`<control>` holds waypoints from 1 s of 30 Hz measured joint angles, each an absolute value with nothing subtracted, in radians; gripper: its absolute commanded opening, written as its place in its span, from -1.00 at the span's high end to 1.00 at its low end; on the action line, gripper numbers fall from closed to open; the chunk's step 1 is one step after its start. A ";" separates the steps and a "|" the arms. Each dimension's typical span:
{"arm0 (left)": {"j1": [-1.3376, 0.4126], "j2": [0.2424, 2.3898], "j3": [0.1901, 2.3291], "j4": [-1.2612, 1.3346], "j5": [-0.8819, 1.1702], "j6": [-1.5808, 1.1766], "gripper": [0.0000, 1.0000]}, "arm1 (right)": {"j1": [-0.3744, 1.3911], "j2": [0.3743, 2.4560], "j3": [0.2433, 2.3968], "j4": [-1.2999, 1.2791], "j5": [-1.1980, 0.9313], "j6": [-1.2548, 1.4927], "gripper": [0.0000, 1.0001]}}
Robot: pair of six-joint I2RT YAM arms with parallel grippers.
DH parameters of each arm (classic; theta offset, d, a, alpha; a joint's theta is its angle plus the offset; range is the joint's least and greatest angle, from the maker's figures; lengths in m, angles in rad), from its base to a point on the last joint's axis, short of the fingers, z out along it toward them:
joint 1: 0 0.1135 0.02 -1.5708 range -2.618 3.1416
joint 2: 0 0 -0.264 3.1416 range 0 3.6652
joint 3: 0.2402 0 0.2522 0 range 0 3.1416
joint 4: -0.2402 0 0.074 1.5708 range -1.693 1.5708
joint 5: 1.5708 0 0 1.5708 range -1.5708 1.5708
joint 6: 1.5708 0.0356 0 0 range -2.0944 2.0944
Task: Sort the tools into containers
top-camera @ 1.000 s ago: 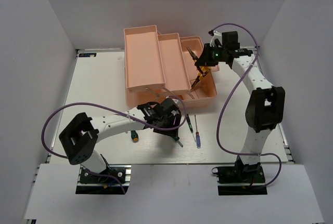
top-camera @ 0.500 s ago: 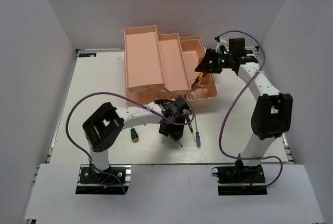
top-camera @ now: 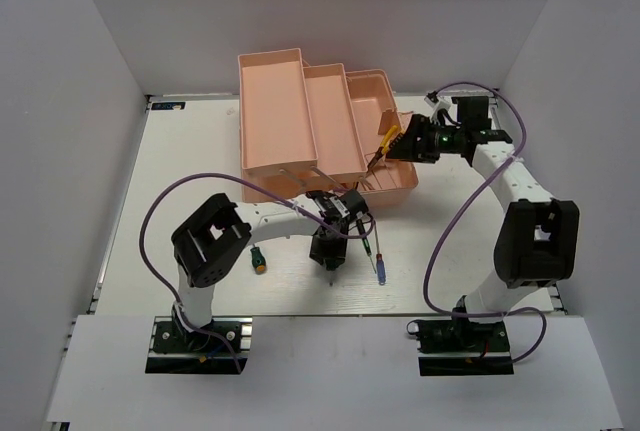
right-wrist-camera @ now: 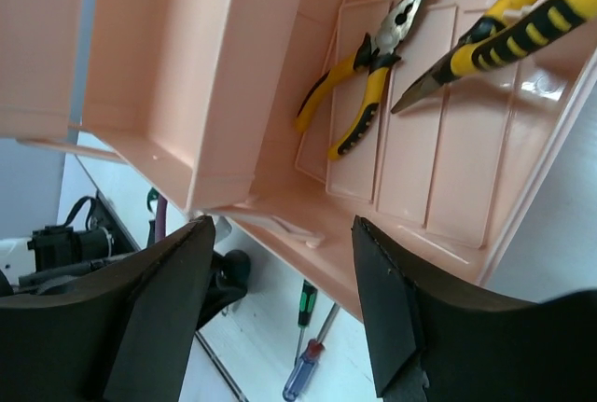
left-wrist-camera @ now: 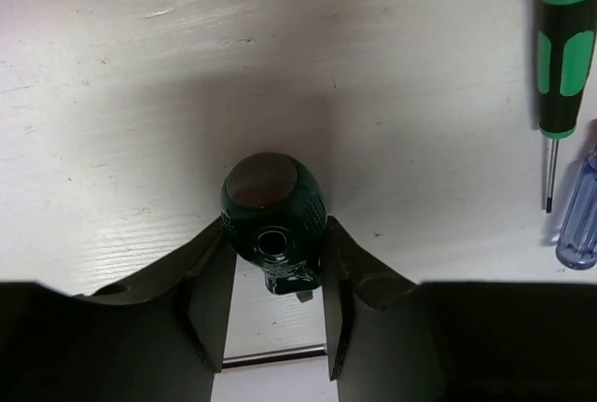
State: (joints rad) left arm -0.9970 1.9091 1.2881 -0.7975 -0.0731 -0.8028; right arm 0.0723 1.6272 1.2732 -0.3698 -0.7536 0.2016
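My left gripper [top-camera: 330, 254] is low over the table in front of the toolbox, and its jaws press both sides of a stubby dark-green screwdriver [left-wrist-camera: 273, 218] that rests on the table. My right gripper [top-camera: 393, 141] hangs open above the right compartment of the salmon-pink toolbox [top-camera: 300, 121], with nothing between its fingers [right-wrist-camera: 159, 299]. Yellow-handled needle-nose pliers [right-wrist-camera: 371, 80] lie in that compartment. A second yellow-handled pair [right-wrist-camera: 504, 36] leans there too. A thin dark-green screwdriver [top-camera: 367, 239] and a blue-handled one [top-camera: 380, 268] lie on the table. An orange-tipped stubby screwdriver [top-camera: 259, 262] lies to the left.
The toolbox tiers [top-camera: 272, 106] are folded out in steps toward the back left. Both thin screwdrivers lie just right of my left gripper, in the left wrist view dark-green [left-wrist-camera: 562, 57] and blue [left-wrist-camera: 580, 215]. Purple cables loop off both arms. White walls enclose the table.
My right gripper has opened, let the pliers go in the toolbox and drawn back to the right. My left gripper has moved down and closed in on the stubby green screwdriver.
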 measured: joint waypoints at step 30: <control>-0.782 2.180 2.267 -0.879 -0.335 -0.380 0.84 | -0.034 1.418 1.153 -0.819 -0.748 -0.494 1.00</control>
State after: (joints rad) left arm -0.7822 2.1803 2.2673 -0.8791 -0.3347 -0.3801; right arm -0.0338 1.4178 1.1530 -0.8188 -0.7483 -0.4938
